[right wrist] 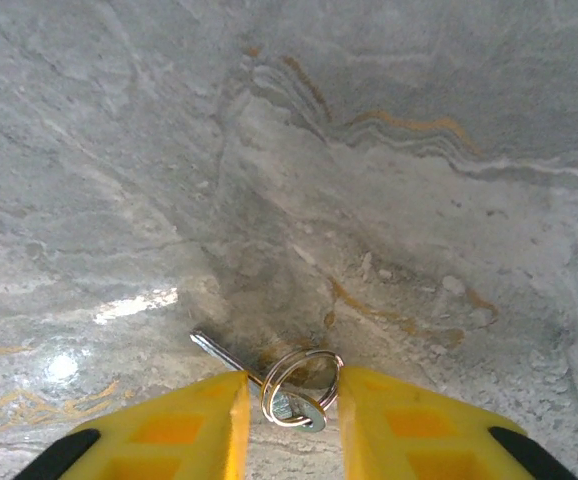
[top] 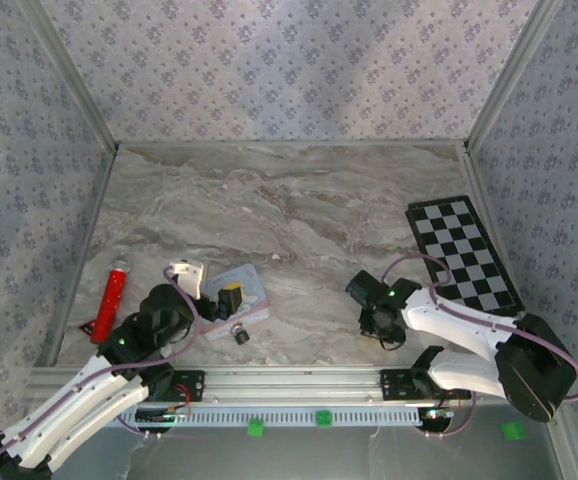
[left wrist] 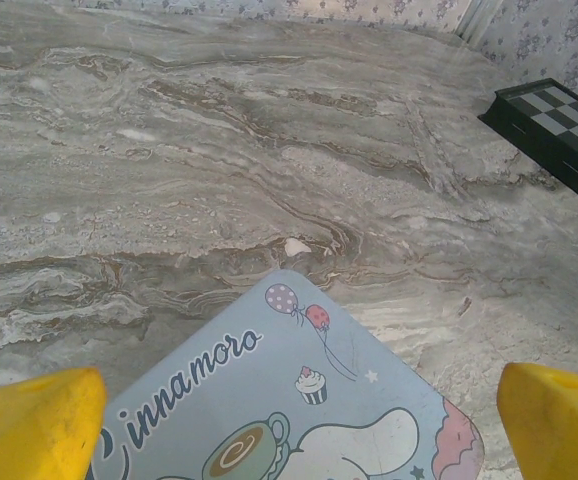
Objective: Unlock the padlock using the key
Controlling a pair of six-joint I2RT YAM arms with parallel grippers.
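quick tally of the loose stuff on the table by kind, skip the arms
padlock: 1
key: 1
pale blue tin: 1
red cylinder: 1
checkerboard: 1
total: 5

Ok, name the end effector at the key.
The right end effector: the key lies between its fingers. The left end effector stands open at the tin.
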